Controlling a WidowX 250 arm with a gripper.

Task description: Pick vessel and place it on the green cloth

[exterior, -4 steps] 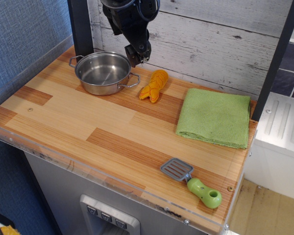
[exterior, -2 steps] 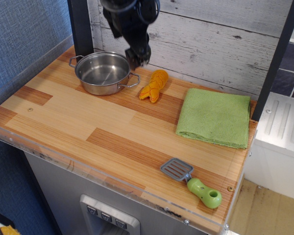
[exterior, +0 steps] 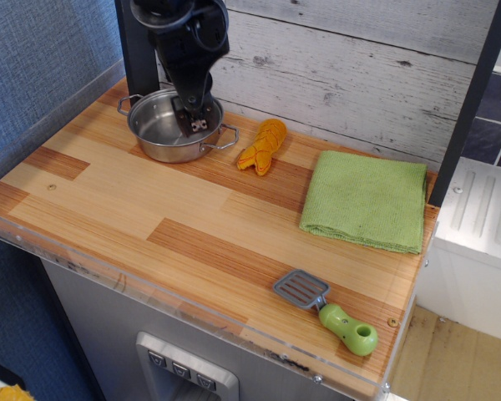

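Note:
The vessel (exterior: 163, 129), a small shiny steel pot with two wire loop handles, stands at the back left of the wooden counter. My black gripper (exterior: 192, 124) hangs over the pot's right half, fingertips down inside or just above its bowl. I cannot tell whether the fingers are open or shut. The green cloth (exterior: 366, 199), a folded light green towel, lies flat at the right side of the counter, far from the pot and with nothing on it.
A yellow-orange toy (exterior: 262, 145) lies between pot and cloth. A grey spatula with a green handle (exterior: 327, 309) lies near the front right edge. A white plank wall runs behind, and a dark post (exterior: 136, 46) stands beside the pot.
My gripper has moved left and down, from behind the pot's right handle to over the pot's bowl. The pot, cloth and other things have not moved.

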